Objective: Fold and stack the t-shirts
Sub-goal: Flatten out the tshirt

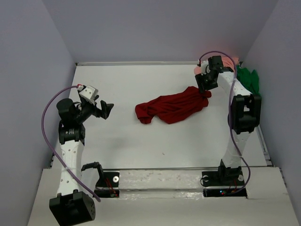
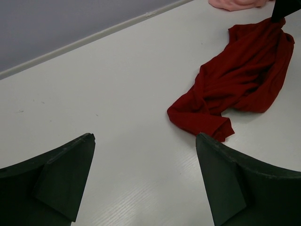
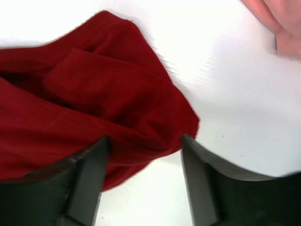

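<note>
The dark red t-shirt [image 1: 174, 107] lies crumpled in the middle of the table; it also shows in the left wrist view [image 2: 235, 80]. My right gripper [image 1: 205, 90] is open at the shirt's far right corner. Its jaws stand either side of that corner's edge [image 3: 136, 108], and the gripper [image 3: 146, 139] is not closed on it. The salmon pink t-shirt [image 1: 230, 62] lies at the back right, partly hidden by the right arm, and shows in the right wrist view [image 3: 277, 23]. The bright green t-shirt [image 1: 248, 79] lies beside it by the right wall. My left gripper [image 1: 107, 110] is open and empty, left of the red shirt [image 2: 146, 137].
Grey walls close in the white table [image 1: 141, 141] on the left, back and right. The arm bases sit at the near edge. The right arm's finger [image 2: 282, 9] shows at the red shirt's far end in the left wrist view.
</note>
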Controlling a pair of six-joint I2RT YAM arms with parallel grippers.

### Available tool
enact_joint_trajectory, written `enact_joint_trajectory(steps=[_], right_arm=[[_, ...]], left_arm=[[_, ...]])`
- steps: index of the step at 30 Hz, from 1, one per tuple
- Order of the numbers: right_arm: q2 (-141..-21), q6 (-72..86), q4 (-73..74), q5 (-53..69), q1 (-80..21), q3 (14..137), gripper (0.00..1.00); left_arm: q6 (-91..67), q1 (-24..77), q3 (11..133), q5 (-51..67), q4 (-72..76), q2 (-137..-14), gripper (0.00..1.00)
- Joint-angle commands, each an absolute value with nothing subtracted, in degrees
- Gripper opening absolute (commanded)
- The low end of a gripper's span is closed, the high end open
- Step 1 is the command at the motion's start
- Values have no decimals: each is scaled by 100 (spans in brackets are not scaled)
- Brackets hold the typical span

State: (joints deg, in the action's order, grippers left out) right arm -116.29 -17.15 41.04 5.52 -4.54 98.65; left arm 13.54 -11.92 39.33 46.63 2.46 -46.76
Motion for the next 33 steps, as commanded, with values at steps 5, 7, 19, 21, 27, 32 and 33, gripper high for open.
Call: enact_joint_trajectory(steps=[5, 7, 19, 21, 27, 32, 33], right_arm=[[-11532, -1749, 4060, 764, -387, 10020, 37], [-11391, -1766, 4096, 1019, -387, 9950, 34], [-11057, -1881, 4421, 1353, -387, 10001, 0], [-10873, -1898, 4579, 1519, -387, 10124, 0], [-10048, -1898, 5114, 2257, -387, 10783, 0], [-9256, -1881, 5528, 2873, -387, 10987, 0], [-9116, -1881, 5528, 2952, -387, 10917, 0]], left_arm=[[1476, -1169, 3920, 4790, 404, -4685, 99], [1485, -1178, 3894, 4825, 404, -4676, 99], [1459, -1169, 3806, 4931, 396, -4491, 99], [1459, -1169, 3797, 4913, 387, -4483, 99], [1406, -1169, 3867, 4966, 378, -4518, 99], [1380, -1169, 3955, 4992, 352, -4535, 99], [1371, -1169, 3964, 5001, 352, -4518, 99]])
